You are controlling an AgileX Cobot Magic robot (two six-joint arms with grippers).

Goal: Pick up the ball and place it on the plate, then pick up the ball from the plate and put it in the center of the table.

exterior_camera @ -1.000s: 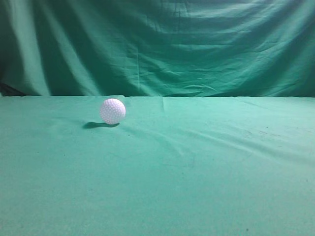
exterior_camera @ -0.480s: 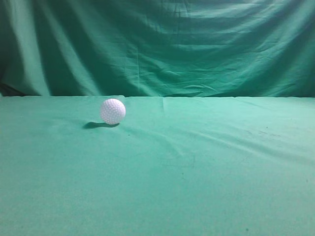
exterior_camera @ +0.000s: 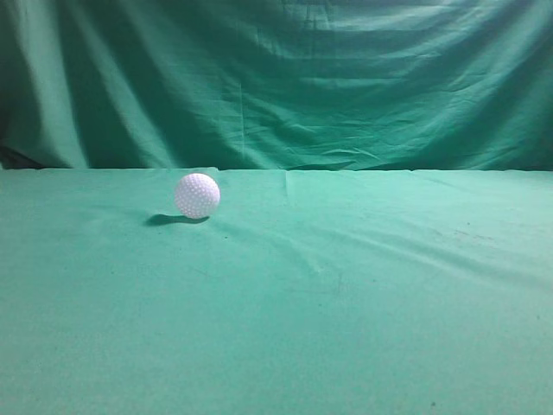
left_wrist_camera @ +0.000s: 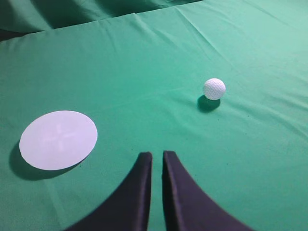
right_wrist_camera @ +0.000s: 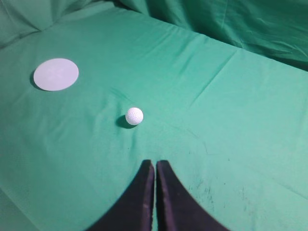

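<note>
Resting on the green table (exterior_camera: 363,303), the white dimpled ball (exterior_camera: 197,195) sat alone with a small shadow on its left side in the exterior view. The plate (left_wrist_camera: 58,139), flat and white, lay well apart from the ball. The left gripper (left_wrist_camera: 156,156) had its black fingers almost together and held nothing. The right gripper (right_wrist_camera: 154,163) was also nearly closed and empty, above the cloth.
</note>
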